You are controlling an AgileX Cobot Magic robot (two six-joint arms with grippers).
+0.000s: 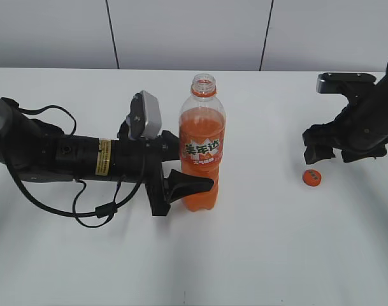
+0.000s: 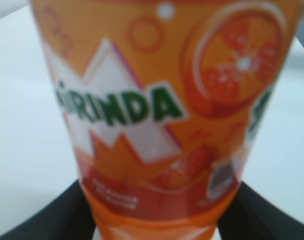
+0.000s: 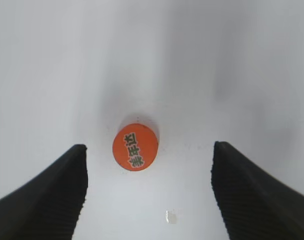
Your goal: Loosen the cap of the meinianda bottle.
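Note:
The meinianda bottle (image 1: 202, 143) stands upright mid-table, full of orange liquid, with its neck open and no cap on it. My left gripper (image 1: 188, 167) is partly open around the bottle's lower body; its label fills the left wrist view (image 2: 156, 110). The orange cap (image 1: 312, 177) lies flat on the table to the right, printed side up. My right gripper (image 1: 320, 153) is open and empty just above and beyond the cap. In the right wrist view the cap (image 3: 135, 146) lies on the table between and ahead of the open fingers (image 3: 149, 172).
The white table (image 1: 244, 255) carries only the bottle and cap. The left arm (image 1: 66, 156) lies across its left half with loose cables. A grey panelled wall (image 1: 181, 32) stands behind the table's far edge.

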